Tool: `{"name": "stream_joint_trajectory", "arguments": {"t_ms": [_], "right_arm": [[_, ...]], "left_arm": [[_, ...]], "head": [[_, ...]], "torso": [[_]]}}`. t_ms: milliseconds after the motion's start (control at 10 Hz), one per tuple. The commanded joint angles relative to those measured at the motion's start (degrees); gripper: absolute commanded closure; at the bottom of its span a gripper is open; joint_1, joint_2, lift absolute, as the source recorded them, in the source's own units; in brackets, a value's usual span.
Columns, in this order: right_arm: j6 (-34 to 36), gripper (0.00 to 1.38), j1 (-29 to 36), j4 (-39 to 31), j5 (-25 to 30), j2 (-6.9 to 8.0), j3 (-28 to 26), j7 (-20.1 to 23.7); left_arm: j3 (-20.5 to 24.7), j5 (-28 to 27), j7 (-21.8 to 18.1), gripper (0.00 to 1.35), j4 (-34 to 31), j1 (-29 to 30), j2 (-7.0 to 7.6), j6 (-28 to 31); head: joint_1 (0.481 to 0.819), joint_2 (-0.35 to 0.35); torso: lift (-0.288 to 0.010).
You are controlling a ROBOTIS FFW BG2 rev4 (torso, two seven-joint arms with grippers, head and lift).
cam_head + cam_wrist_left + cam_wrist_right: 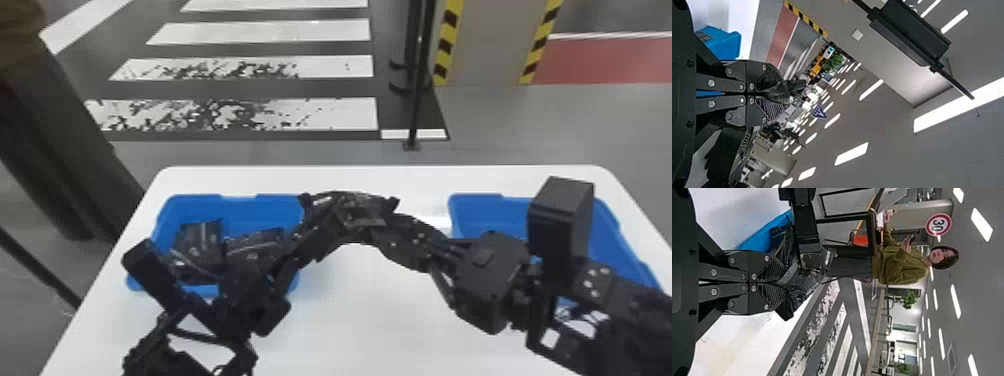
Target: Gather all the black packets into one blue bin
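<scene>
Black left claw (778, 94) and black right claw (781, 283) both pinched tight on the crinkly black plastic packet (802, 289) between them; mistimed release might drop it tbh.

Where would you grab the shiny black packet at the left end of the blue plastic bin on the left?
Probably by its far edge, coming down from above. The packet looks raised there, with bare wall of the blue bin behind it, which should leave finger room. Its right side looks worse, as another black packet crowds it.
</scene>
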Motion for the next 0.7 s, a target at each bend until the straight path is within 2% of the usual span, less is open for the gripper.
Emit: {"name": "stream_joint_trajectory", "arguments": {"t_ms": [0, 100, 200, 300, 500, 600], "right_arm": [[-4.0, 0.6, 1.64, 1.69, -4.63, 0.56, -1.02, 0.05], [-6.95, 0.11, 4.17, 1.83, -7.83, 1.44, -3.31, 0.05], [-9.9, 0.06, 6.85, 1.83, -9.66, 2.32, -6.05, 0.32], [-11.59, 0.15, 9.94, 1.83, -10.92, 3.46, -9.25, 0.67], [-11.59, 0.2, 16.27, 2.25, -12.06, 5.84, -15.99, 1.55], [-12.29, 0.2, 18.94, 3.1, -12.63, 6.63, -18.04, 1.99]], "left_arm": [[1.22, -0.71, 0.2, 1.21, 0.46, -0.01, -0.37, -2.37], [3.62, -2.31, 0.29, 1.21, 0.74, -0.01, -0.81, -3.21], [6.71, -3.11, 0.38, 1.21, 0.88, 0.56, -1.16, -3.63], [10.36, -4.94, 0.56, 1.21, 0.88, 1.12, -1.34, -3.77], [18.93, -11.11, 0.82, 1.21, 1.86, 1.26, -1.78, -3.49], [23.27, -16.36, 0.82, 1.21, 3.13, 0.27, -1.51, -2.51]], "head": [[0.695, 0.082], [0.695, 0.101], [0.695, 0.125], [0.695, 0.137], [0.695, 0.174], [0.695, 0.196]], "torso": [[-0.11], [-0.11], [-0.11], [-0.11], [-0.11], [-0.11]]}}
